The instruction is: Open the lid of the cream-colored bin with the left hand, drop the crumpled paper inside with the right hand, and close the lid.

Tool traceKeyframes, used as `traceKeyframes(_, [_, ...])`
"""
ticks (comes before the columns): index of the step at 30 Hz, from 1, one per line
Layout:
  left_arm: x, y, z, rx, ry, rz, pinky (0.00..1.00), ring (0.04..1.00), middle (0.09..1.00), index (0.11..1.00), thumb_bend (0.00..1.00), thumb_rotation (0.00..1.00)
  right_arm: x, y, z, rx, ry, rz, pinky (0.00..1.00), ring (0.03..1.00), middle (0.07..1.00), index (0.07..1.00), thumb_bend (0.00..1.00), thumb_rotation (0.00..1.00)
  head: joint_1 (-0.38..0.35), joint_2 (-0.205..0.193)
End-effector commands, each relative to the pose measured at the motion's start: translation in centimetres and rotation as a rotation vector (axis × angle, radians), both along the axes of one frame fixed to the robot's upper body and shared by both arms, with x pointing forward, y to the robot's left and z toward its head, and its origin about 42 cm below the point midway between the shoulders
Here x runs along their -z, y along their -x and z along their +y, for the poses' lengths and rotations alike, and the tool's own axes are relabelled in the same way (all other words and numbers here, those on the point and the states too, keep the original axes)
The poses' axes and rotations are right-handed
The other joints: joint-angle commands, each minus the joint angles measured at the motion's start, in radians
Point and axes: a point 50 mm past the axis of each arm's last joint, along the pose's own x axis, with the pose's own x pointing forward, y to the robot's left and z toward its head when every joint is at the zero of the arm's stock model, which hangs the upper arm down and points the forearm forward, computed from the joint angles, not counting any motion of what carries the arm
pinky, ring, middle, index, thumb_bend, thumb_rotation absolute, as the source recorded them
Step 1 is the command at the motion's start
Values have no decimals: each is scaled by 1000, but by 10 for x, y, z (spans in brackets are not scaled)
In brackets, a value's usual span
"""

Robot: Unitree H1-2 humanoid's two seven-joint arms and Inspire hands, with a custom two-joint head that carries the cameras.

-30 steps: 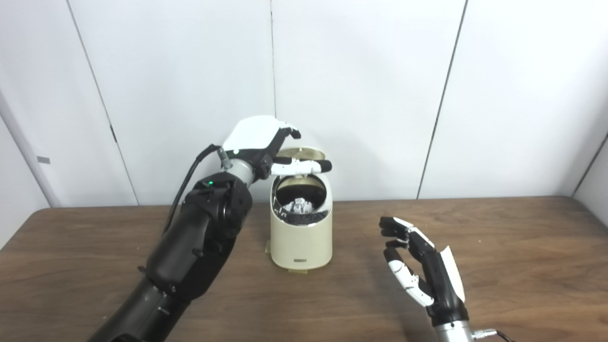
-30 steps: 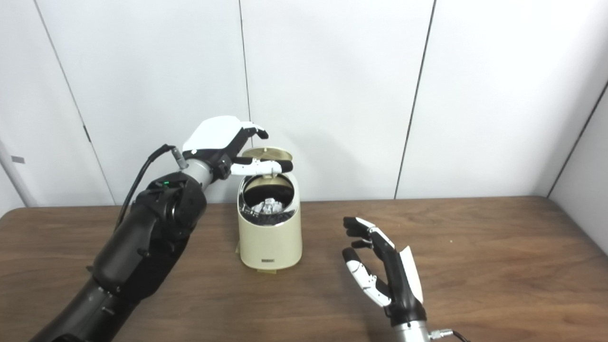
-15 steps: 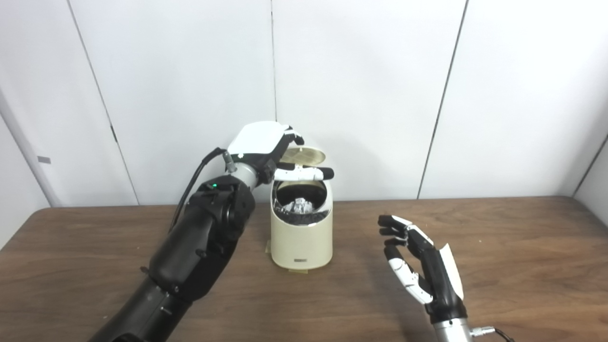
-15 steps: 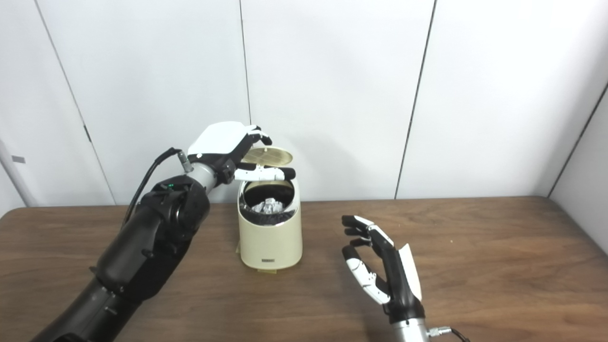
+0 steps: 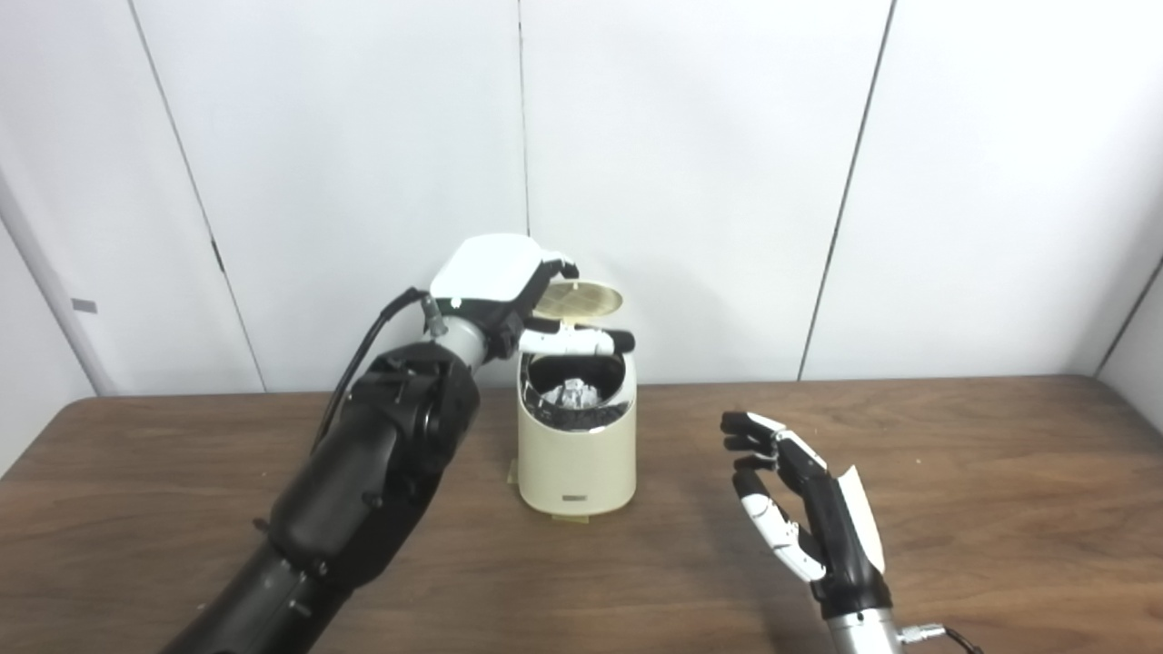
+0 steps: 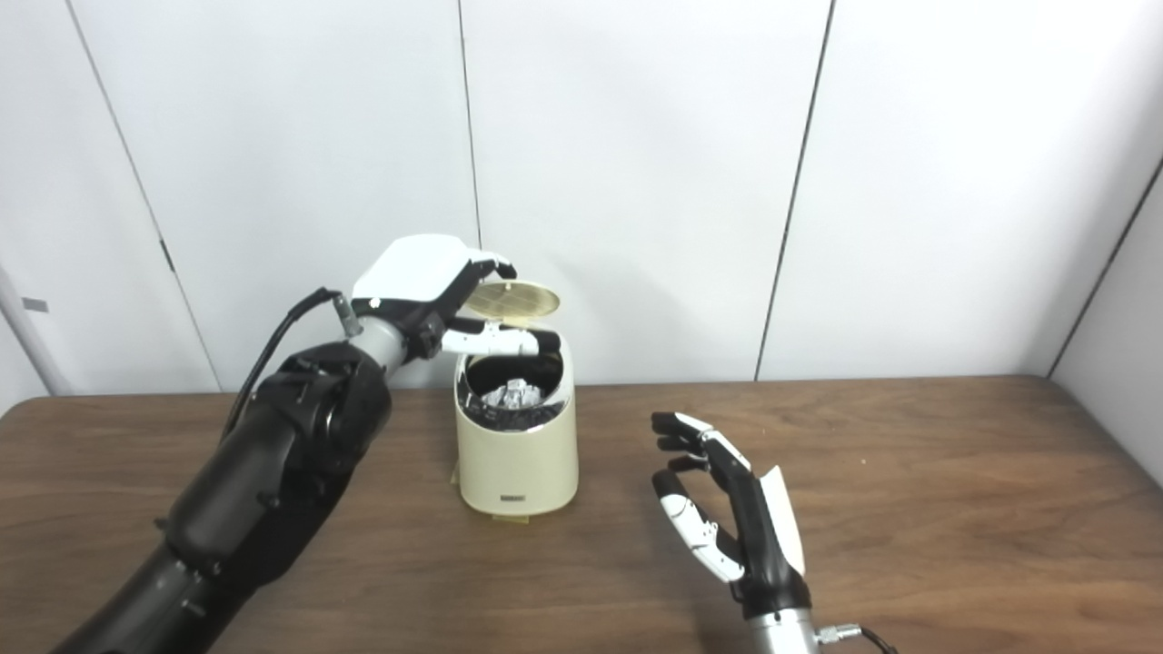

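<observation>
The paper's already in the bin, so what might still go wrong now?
The lid is up, and the left hand reaches across the bin opening; closing it might pinch that thumb or nudge the light bin. The crumpled paper sits high and could block it.

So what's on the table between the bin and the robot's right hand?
Nothing: bare table between bin and right hand, in both eye views.

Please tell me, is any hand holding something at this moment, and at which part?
The left hand holds nothing; it is open by the raised lid of the cream-colored bin at its left edge. The right hand is open and holds nothing.
</observation>
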Motion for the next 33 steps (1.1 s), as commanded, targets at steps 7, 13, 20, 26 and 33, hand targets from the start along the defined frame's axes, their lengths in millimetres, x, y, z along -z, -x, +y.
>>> traceKeyframes(7, [-10,17,4,22,-70,-100,1000,925,869,865,1000,978,15,7,11,-4,-17,40,620,719,750,741,252,761,-5,5])
traceKeyframes(13, [6,20,8,20,-98,-77,1000,921,867,858,1000,986,15,7,11,-7,-23,36,614,717,746,738,244,733,-7,10])
traceKeyframes(20, [22,22,11,22,-109,-45,1000,927,868,853,1000,991,12,8,13,-5,-24,39,611,714,745,734,250,741,-15,19])
traceKeyframes(26, [36,23,16,12,-122,-12,983,914,853,851,1000,1000,8,10,14,-10,-22,55,618,720,754,741,237,738,-21,30])
traceKeyframes(33, [48,26,19,8,-167,-18,998,905,851,842,1000,977,4,13,14,-1,-22,68,623,723,757,745,242,747,-25,44])
